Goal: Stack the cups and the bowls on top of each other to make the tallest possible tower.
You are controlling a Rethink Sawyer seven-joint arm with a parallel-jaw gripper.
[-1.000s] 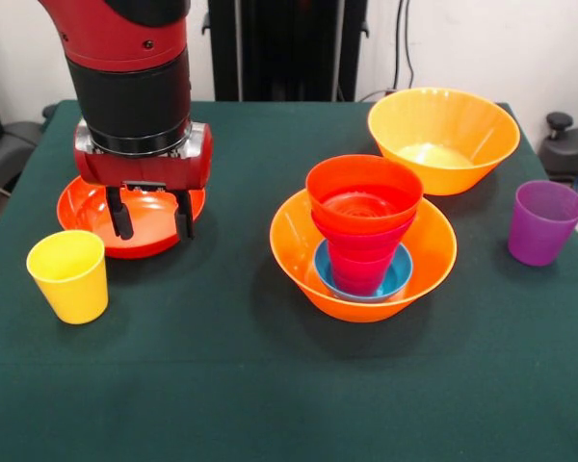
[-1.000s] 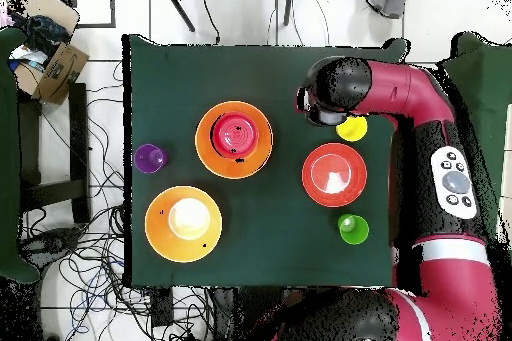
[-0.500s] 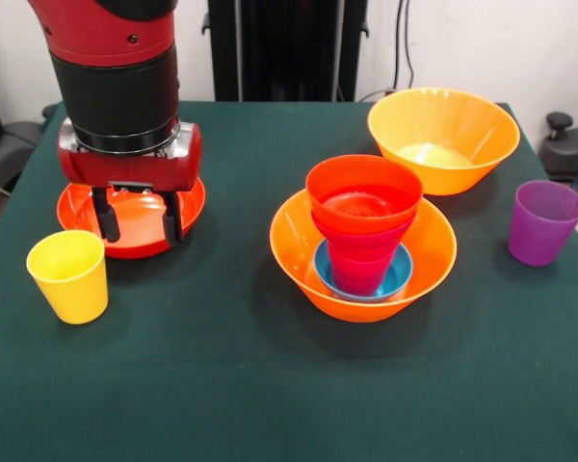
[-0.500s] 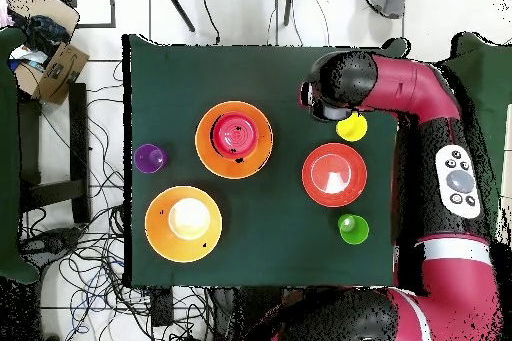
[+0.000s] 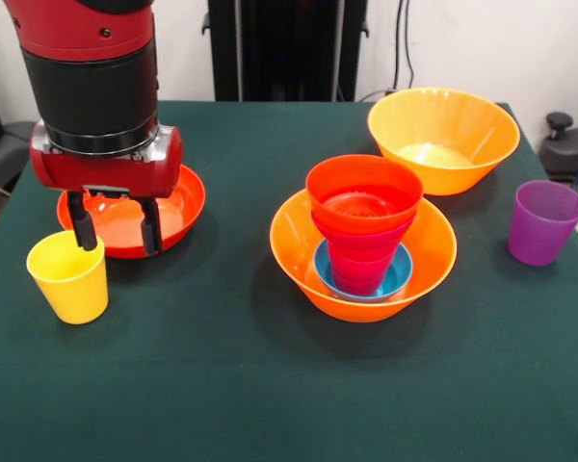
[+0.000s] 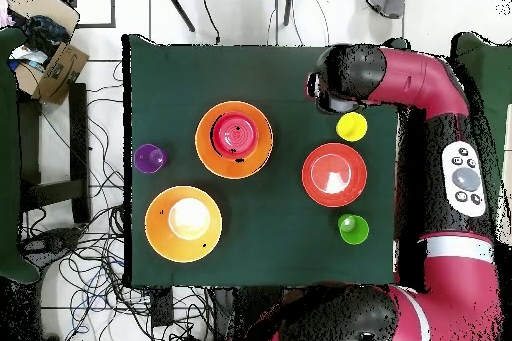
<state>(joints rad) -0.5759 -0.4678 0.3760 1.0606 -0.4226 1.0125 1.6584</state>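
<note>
The tower (image 5: 363,236) (image 6: 235,137) is a large orange bowl holding a small blue bowl, pink pieces and a red-orange bowl on top. My gripper (image 5: 114,229) (image 6: 331,97) hangs open in front of the shallow red-orange bowl (image 5: 178,207) (image 6: 334,174), its right finger close to the yellow cup's (image 5: 69,275) (image 6: 351,126) far rim. A second large orange bowl (image 5: 443,138) (image 6: 184,223) stands behind the tower. The purple cup (image 5: 543,222) (image 6: 150,158) is at the right. A green cup (image 6: 352,228) shows only in the overhead view.
Cables, a cardboard box (image 6: 52,62) and chair legs (image 6: 190,7) lie on the floor around the table in the overhead view. A black stand (image 5: 287,48) rises behind the table's far edge.
The arm has moved left in the front view, from in front of the shallow bowl toward the yellow cup. The gripper stays open. Cups and bowls have not moved.
</note>
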